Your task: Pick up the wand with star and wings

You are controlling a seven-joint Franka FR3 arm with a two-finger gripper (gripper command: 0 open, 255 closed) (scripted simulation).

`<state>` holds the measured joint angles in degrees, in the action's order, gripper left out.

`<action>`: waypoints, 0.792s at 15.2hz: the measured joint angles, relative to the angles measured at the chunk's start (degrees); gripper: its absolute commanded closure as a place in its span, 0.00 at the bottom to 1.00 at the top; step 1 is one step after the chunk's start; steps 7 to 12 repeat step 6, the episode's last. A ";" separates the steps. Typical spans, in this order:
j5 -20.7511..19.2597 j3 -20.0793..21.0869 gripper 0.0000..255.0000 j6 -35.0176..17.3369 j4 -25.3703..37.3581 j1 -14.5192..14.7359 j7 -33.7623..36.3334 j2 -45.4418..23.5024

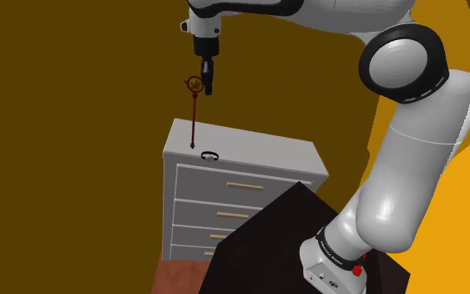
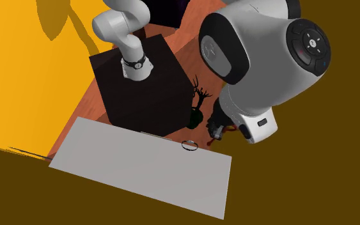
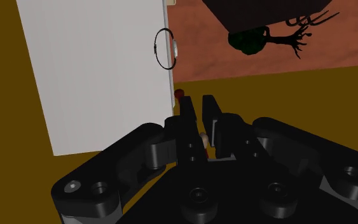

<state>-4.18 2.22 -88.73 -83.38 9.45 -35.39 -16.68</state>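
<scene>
The pincer [image 1: 209, 86] is clamped on the wand [image 1: 193, 117] beside its ornamented head, so the dark red shaft hangs straight down below it under its own weight. Its tip points at the white dresser [image 1: 254, 150] top underneath, where a small dark ring [image 1: 209, 155] lies. The pick looks nearly done.

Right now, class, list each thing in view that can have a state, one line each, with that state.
gripper: shut on the wand
wand: clasped near its head, hanging upright
drawers: all shut
ring: lying flat on the dresser top, by its front edge
</scene>
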 measured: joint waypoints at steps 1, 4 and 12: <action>0.01 0.02 1.00 0.72 0.62 0.04 0.01 0.09; 0.00 0.04 1.00 3.10 3.32 0.10 -0.10 -0.21; -0.01 0.01 1.00 4.36 4.74 0.08 -0.22 -0.37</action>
